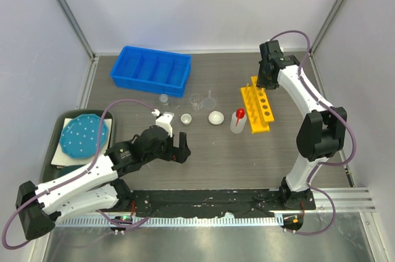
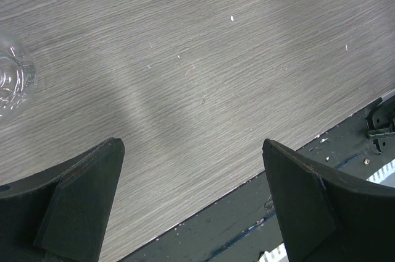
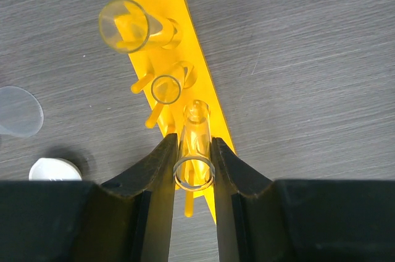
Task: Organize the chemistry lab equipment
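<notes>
The yellow holed rack (image 1: 258, 109) lies at the right of the table, with two thin clear tubes (image 3: 124, 25) (image 3: 166, 89) standing in it. My right gripper (image 3: 194, 143) is above the rack's far end (image 1: 266, 80), shut on a third clear tube (image 3: 197, 120) that points down at the rack (image 3: 185, 52). A beaker (image 1: 196, 101), funnel (image 1: 211, 98), small vial (image 1: 163, 98), small glass (image 1: 186, 118), white dish (image 1: 215, 117) and red-capped bottle (image 1: 237, 120) stand mid-table. My left gripper (image 1: 180, 151) is open and empty (image 2: 192, 169) over bare table near the front.
A blue divided bin (image 1: 151, 70) stands at the back left. A teal dotted plate (image 1: 83, 135) rests on a tray at the left edge. A clear glass piece (image 2: 12, 76) shows at the left of the left wrist view. The table's dark front edge (image 2: 259, 219) lies under the left gripper.
</notes>
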Motion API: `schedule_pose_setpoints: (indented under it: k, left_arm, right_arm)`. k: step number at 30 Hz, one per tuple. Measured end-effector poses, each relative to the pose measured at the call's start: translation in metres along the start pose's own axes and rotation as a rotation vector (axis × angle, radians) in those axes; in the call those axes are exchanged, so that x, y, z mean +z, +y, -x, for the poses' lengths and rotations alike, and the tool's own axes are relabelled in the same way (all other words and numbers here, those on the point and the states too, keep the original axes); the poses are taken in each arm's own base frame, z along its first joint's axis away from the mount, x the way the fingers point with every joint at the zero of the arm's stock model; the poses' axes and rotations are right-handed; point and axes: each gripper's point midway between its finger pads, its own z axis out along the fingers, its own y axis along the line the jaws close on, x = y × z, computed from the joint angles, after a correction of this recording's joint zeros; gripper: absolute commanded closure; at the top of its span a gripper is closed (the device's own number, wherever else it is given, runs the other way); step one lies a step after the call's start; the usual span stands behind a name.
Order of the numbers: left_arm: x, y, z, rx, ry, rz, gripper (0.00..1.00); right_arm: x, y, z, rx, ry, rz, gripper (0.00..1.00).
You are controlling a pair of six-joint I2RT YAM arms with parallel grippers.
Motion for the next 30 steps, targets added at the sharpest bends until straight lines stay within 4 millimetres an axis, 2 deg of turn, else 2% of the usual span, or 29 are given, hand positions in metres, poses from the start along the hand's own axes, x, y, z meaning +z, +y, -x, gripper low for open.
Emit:
schedule_pose_setpoints:
  k: [13, 22, 30]
  left_arm:
    - [0.003, 0.001, -0.004, 0.005, 0.017, 0.01, 0.0]
    - [0.006, 0.003, -0.007, 0.009, 0.031, 0.02, 0.0]
    - [0.009, 0.004, -0.01, 0.013, 0.046, 0.029, 0.0]
  right_arm:
    - [0.027, 0.002, -0.028, -0.016, 0.075, -0.003, 0.81]
    - [0.036, 0.002, -0.035, -0.019, 0.085, -0.003, 0.78]
    - [0.038, 0.003, -0.032, -0.016, 0.073, 0.001, 0.73]
